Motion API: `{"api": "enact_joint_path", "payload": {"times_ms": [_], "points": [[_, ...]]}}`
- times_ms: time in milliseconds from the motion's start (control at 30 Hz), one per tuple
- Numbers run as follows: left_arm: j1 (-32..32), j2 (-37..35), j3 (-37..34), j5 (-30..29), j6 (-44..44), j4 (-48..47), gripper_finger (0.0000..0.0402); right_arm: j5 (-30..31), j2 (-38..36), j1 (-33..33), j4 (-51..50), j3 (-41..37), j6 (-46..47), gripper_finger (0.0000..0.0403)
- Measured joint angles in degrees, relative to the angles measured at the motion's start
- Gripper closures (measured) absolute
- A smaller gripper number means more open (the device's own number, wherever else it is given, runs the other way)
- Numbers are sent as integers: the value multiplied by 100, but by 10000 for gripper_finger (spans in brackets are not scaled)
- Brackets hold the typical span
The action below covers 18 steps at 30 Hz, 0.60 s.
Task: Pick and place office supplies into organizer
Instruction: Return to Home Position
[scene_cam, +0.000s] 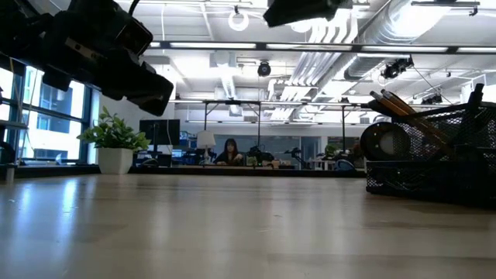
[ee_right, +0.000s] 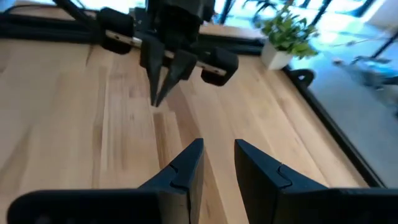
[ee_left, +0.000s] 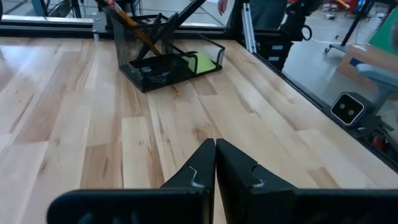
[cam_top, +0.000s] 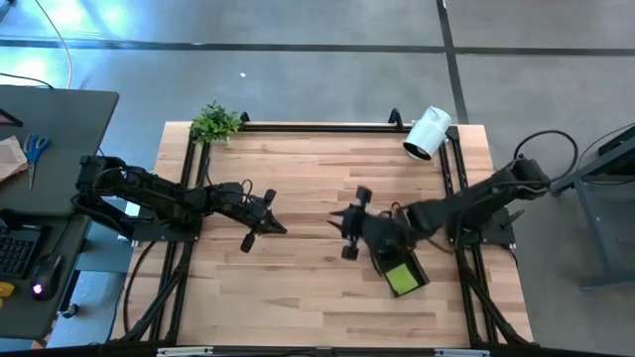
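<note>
Pale wooden desk under office lights; on the left, the left gripper hangs low, jaws pressed closed, aimed across at the organizer; to the right, the right gripper faces it, jaws slightly parted and empty. The organizer sits just beside that arm's wrist, behind its jaws, so the right arm is nearer; black mesh, long axis skewed to the desk edge; orange pencil leaning in the cup, lime-green pad in the low tray.

Organizer right of table centre, plant back-left corner, white container back-right
</note>
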Motion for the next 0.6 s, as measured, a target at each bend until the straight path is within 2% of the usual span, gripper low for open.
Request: {"api": "enact_joint_path", "payload": {"times_ms": [100, 200, 333, 500, 600], "points": [[24, -34, 1, 4, 70, 73, 399, -921, -204, -589, -19, -50, -229, 320], [282, -363, 2, 300, 41, 60, 399, -1771, -589, -1179, 473, -557, -336, 320], [1008, -1267, 5, 900, -24, -471, 399, -1706, -1538, -1575, 1380, -1794, -359, 320], [1965, -2616, 3, 1440, -125, -1197, 401, -1552, -3172, -1576, 3424, -3682, -695, 320], [2240, -3307, -45, 1654, -270, -1516, 401, -1678, -4079, -1660, 4307, -4752, -727, 320]]}}
